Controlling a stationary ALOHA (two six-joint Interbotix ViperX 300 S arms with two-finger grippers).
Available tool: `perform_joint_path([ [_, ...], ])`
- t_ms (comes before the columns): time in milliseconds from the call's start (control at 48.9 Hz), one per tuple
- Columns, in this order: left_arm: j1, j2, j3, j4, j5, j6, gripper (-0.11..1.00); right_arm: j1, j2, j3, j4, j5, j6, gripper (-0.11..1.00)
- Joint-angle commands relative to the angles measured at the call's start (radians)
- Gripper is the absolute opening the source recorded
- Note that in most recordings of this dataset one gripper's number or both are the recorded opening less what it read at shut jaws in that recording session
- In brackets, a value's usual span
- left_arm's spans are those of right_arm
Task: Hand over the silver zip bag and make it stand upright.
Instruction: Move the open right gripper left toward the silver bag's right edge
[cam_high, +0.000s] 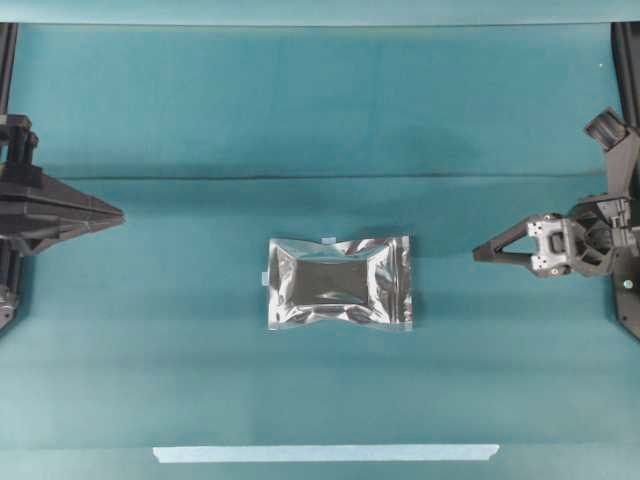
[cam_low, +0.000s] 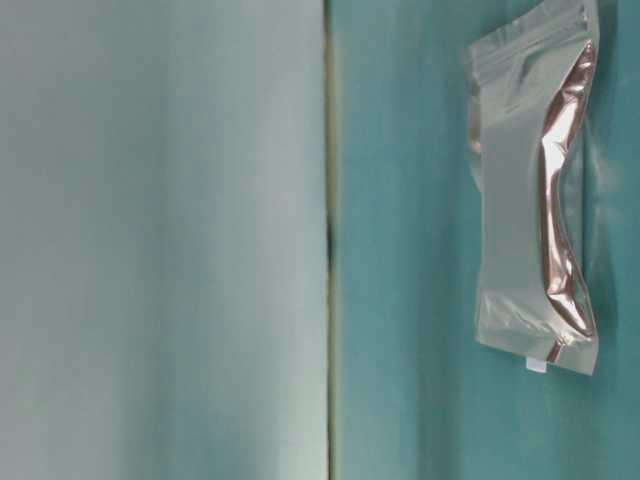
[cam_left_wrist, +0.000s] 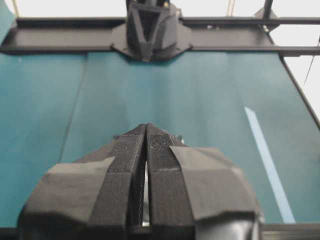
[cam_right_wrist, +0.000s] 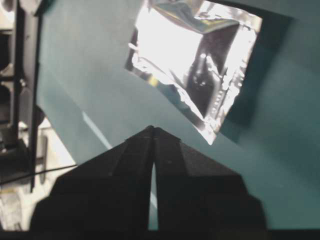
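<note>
Here, at the outset, the silver zip bag (cam_high: 340, 283) lies flat at the centre of the teal surface (cam_high: 300, 110), zip strip toward 3 o'clock, with a small blue tab (cam_high: 329, 239) peeking from under its 12 o'clock edge. Nothing touches it.

Your left end effector (cam_high: 118, 212) waits at 9 o'clock, well apart from the bag, its fingers pressed together and holding nothing; the left wrist view confirms the padded fingers (cam_left_wrist: 125, 165) meet at their tips. Your right end effector (cam_high: 477, 255) sits at 3 o'clock, aimed at the bag's zip end. Overhead, its tips look nearly together; the right wrist view shows only a thin slit between them. It grips nothing.

The step in hand appears to be the approach for the first pick. Your next move likely calls for spreading the right end effector wider, then bringing it in low to catch the flat sealed edge at 3 o'clock. Foil this slick may slide, so pinch the seam rather than the puffy middle.

A pale blue tape strip (cam_high: 325, 453) runs along 6 o'clock.
</note>
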Motion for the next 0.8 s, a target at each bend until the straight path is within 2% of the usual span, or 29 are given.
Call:
perform_joint_path([
  [0, -0.003, 0.006, -0.029, 0.003, -0.005, -0.002, 0.00, -0.005, 0.017, -0.009, 0.003, 0.005, 0.029, 0.21],
  [184, -0.003, 0.018, -0.028, 0.003, -0.005, -0.002, 0.00, -0.003, 0.089, -0.021, 0.002, 0.040, 0.074, 0.73],
  [286, -0.003, 0.031, -0.028, 0.003, -0.005, -0.003, 0.00, 0.000, 0.153, -0.034, 0.000, 0.028, 0.075, 0.91],
  [511, -0.003, 0.051, -0.028, 0.003, -0.005, -0.003, 0.00, 0.003, 0.293, -0.058, 0.003, -0.069, 0.098, 0.88],
  [777, -0.003, 0.049, -0.026, 0.003, 0.008, -0.003, 0.00, 0.037, 0.469, -0.066, 0.005, -0.262, 0.163, 0.88],
])
